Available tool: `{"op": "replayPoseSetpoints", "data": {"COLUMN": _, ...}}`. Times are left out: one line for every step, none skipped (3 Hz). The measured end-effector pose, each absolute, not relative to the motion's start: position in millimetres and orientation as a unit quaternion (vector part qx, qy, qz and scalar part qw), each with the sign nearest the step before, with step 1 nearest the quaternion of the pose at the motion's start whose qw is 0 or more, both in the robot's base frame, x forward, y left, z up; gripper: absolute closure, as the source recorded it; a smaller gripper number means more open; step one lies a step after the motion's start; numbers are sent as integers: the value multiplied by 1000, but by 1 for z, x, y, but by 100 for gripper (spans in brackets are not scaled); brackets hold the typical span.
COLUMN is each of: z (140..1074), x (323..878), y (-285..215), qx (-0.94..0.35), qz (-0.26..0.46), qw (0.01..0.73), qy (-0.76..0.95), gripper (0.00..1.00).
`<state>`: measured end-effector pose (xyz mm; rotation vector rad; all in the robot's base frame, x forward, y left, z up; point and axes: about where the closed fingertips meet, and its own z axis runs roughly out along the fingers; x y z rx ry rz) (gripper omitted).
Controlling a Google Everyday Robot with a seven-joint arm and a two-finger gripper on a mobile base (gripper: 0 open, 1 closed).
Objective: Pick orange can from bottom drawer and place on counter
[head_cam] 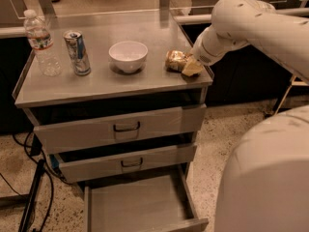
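Observation:
The orange can (175, 60), small and shiny gold-orange, rests on the counter (96, 83) near its right rim. My gripper (191, 67) is right at the can's right side, touching or nearly touching it, at the end of the white arm (251, 21) that reaches in from the upper right. The bottom drawer (135, 202) is pulled out at the foot of the cabinet, and its flat grey floor holds nothing.
On the counter stand a water bottle (41, 42) at far left, a slim blue-and-silver can (77, 52) and a white bowl (128, 56). Two upper drawers (120, 129) with dark handles sit slightly ajar. Cables (34, 197) lie on the floor at left. My white body (265, 178) fills the lower right.

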<state>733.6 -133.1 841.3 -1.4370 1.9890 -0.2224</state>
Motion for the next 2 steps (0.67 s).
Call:
{"op": "replayPoseSetpoints", "data": {"z": 841, "x": 734, "y": -133, "qx": -550, "qz": -85, "qw": 332, "qy": 761, "gripper": 0}}
{"op": "replayPoseSetpoints", "data": {"z": 841, "x": 734, "y": -133, "qx": -550, "qz": -85, "qw": 332, "qy": 761, "gripper": 0}}
